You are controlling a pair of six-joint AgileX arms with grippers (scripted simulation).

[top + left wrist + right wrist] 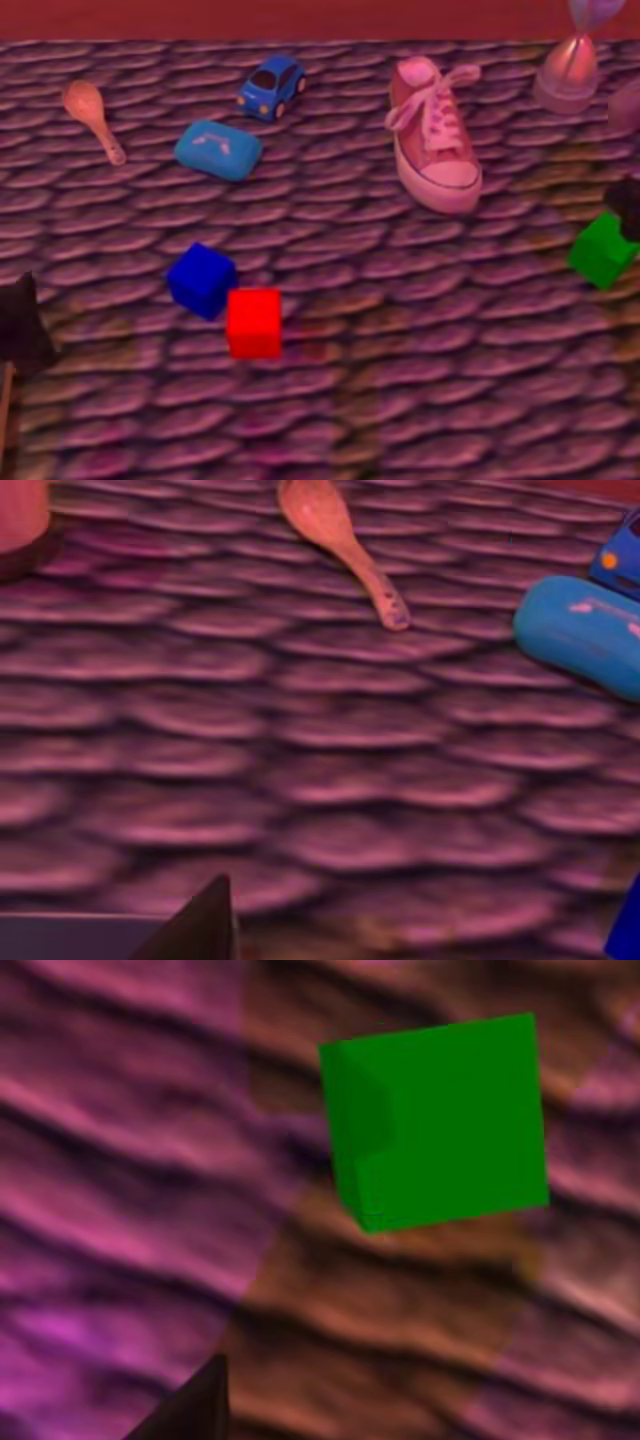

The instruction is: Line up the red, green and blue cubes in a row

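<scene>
Right pincer: you can see a dark bit of it (pixel 628 205) at the right edge of the tabletop (pixel 420 330), just beside the green cube (pixel 603 250). You cannot tell if it is open or closed, or if it touches the cube.
Left pincer: your left arm sits at the left edge as a dark shape (pixel 22 325). You cannot tell how its pincer stands. It holds nothing you can see.
Green cube: far right, turned a bit, well apart from the other two cubes.
Blue cube: it (pixel 201 280) is left of the middle.
Red cube: it (pixel 254 322) sits right by the blue cube's lower right corner. They look like they touch.
Open room: you have a wide bare strip between the red cube and the green cube.
Far side: a spoon (pixel 92 118), a teal block (pixel 218 150), a toy car (pixel 272 87) and a pink sneaker (pixel 433 135) lie there.
</scene>
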